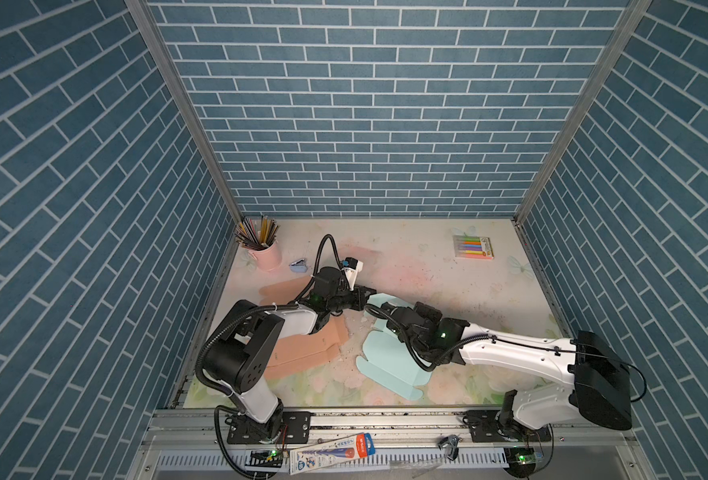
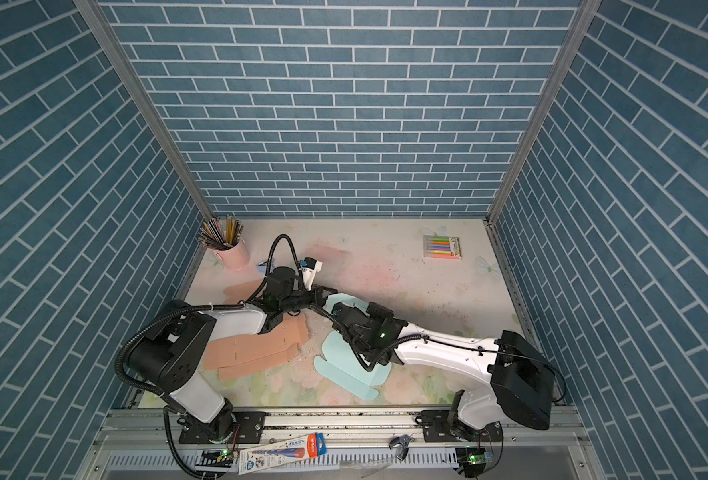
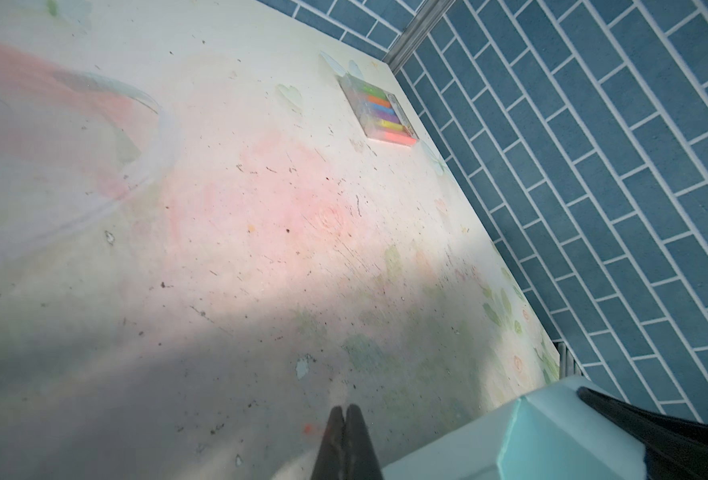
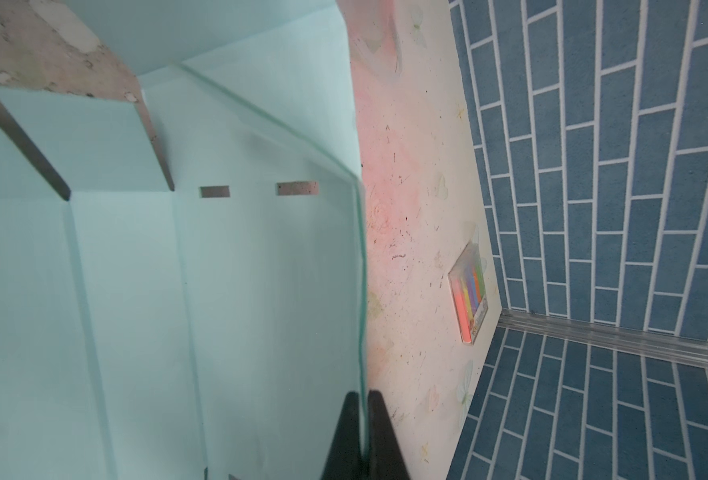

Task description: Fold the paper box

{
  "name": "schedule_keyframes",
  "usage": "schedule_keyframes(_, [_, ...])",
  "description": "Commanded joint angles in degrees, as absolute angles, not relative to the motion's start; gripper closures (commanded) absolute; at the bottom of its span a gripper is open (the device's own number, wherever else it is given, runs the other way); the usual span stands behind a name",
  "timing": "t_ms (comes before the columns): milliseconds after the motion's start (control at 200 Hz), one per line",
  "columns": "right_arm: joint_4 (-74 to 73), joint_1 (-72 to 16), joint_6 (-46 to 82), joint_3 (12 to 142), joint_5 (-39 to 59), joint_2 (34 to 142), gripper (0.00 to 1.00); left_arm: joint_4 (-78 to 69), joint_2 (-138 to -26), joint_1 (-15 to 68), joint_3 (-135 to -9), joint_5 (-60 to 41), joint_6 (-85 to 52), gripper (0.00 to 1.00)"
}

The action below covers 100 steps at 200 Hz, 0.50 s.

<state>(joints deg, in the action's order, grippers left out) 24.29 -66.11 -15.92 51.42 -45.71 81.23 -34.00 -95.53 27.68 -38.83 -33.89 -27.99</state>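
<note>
A pale blue paper box [image 1: 387, 359] is lying partly unfolded in the middle of the table [image 1: 427, 270]. The right claw [image 4: 362, 401] is pinching one raised flap edge. The left claw [image 3: 346, 413] is hanging closed and empty just beside it

Matt, smooth paper box [image 4: 136, 291]; scuffed, speckled tabletop [image 3: 260, 208]

Both top views are bright, evenly lit and sharp, with wide-angle bending of the walls [image 1: 52, 187] at the edges and only soft shadows under the arms [image 1: 510, 357]. In the left wrist view a broad grey shadow covers part of the table [image 3: 136, 395], a hazy smear veils one corner, and the left gripper [image 3: 346, 415] is blurred. In the right wrist view the close box [image 4: 136, 291] is pale and soft.
</note>
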Motion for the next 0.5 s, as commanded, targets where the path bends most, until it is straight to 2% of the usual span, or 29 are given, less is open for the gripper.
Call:
schedule_keyframes(0, [22.1, -66.4, -18.3, 50.7, -47.7, 81.9, 1.00, -36.7, -94.9, 28.4, -37.6, -35.2, -28.7, 1.00])
schedule_keyframes(495, [17.8, -66.4, -21.0, 48.2, -47.8, 84.4, 1.00, -38.9, -92.0, 31.2, -33.2, -35.5, -30.4, 1.00])
